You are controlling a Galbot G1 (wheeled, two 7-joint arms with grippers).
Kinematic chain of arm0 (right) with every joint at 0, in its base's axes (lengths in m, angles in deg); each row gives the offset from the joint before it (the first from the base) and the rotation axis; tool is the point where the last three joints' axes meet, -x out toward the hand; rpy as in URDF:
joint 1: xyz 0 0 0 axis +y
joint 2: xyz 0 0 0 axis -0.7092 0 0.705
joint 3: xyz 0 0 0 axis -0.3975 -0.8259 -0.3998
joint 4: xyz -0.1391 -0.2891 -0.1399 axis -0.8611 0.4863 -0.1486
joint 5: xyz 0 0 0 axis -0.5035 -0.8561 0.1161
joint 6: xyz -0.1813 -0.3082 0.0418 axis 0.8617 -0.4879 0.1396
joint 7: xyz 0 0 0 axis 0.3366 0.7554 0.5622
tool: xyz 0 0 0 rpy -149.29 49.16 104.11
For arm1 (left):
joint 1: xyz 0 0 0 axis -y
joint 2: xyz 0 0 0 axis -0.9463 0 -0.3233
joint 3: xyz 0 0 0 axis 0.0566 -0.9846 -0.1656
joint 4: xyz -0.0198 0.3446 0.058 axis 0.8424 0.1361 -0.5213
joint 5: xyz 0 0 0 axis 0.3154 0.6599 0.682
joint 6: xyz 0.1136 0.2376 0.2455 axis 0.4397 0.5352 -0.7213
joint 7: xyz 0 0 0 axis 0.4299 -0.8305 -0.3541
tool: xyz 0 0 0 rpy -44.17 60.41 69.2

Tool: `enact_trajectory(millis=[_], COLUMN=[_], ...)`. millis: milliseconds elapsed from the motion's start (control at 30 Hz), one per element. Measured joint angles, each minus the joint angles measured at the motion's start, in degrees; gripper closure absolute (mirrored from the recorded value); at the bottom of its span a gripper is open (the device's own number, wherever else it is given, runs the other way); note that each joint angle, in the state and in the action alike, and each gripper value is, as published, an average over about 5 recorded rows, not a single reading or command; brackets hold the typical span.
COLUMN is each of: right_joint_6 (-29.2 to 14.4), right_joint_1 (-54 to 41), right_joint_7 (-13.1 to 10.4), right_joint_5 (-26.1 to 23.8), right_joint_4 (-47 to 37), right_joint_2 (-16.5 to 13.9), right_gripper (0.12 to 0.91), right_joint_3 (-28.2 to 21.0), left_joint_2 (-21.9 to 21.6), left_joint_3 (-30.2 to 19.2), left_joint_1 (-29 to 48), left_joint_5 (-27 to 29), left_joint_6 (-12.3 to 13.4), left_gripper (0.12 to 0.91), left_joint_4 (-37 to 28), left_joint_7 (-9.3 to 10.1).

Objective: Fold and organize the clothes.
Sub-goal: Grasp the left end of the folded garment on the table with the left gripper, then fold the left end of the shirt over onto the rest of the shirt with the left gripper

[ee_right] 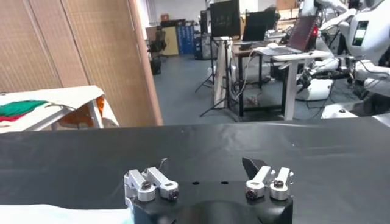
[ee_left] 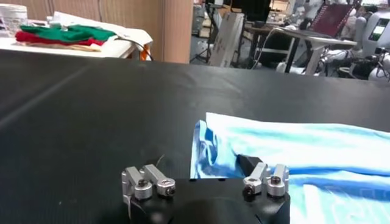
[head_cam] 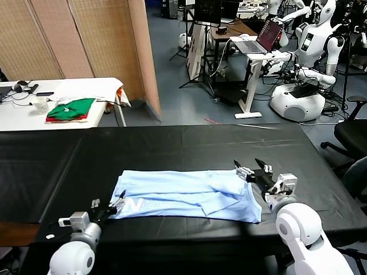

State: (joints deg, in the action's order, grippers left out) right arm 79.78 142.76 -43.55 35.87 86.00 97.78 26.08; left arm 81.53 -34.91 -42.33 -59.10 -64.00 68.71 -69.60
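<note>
The light-blue T-shirt [head_cam: 186, 196] lies partly folded across the near half of the black table [head_cam: 172, 146], lettering at its 9 o'clock end. The left gripper [head_cam: 116, 205] sits at that end, one finger over the shirt; whether it pinches the cloth I cannot tell. The right gripper [head_cam: 253, 169], spread wide, waits at the 3 o'clock end, likely to take the matching corner.

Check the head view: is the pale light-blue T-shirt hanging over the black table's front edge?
No. The pale light-blue T-shirt lies wholly on the black table, with bare black surface along its near side.
</note>
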Motion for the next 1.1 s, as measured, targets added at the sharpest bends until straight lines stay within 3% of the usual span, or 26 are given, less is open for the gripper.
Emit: enact_trajectory(millis=[100, 167, 267, 467, 600, 867, 1100], right_joint_6=[0.0, 0.0, 0.0, -0.1, -0.2, -0.7, -1.6], right_joint_1=[-0.2, -0.3, -0.3, -0.1, 0.4, 1.8, 3.7], right_joint_7=[0.0, 0.1, 0.1, 0.1, 0.1, 0.1, 0.3], right_joint_5=[-0.2, -0.2, -0.3, -0.5, -0.5, -0.5, -1.0], right_joint_4=[-0.1, -0.2, -0.2, 0.0, 0.5, 1.6, 3.1], right_joint_2=[0.2, 0.2, 0.3, 0.5, 0.5, 1.6, 2.5], right_gripper=[0.118, 0.118, 0.118, 0.118, 0.118, 0.118, 0.118], right_joint_3=[-0.1, -0.2, -0.2, 0.0, 0.5, 0.7, 1.5], left_joint_2=[0.0, 0.0, -0.1, -0.7, -1.7, -7.6, -13.9], left_joint_3=[-0.5, -0.9, -1.2, -1.2, -0.4, 4.2, 9.1], left_joint_1=[-0.3, -0.4, -0.3, 0.1, -0.1, -2.3, -3.6], left_joint_5=[1.3, 1.9, 2.3, 0.9, 3.8, 13.3, 15.0], left_joint_6=[0.1, 0.2, 0.0, -1.4, -1.7, 1.6, 3.7], left_gripper=[0.737, 0.811, 0.852, 0.859, 0.859, 0.859, 0.859], left_joint_4=[0.4, 0.5, 0.6, 1.1, 1.8, 1.9, -0.5], left_joint_7=[-0.52, -0.92, -1.43, -1.60, -1.77, -3.19, -3.18])
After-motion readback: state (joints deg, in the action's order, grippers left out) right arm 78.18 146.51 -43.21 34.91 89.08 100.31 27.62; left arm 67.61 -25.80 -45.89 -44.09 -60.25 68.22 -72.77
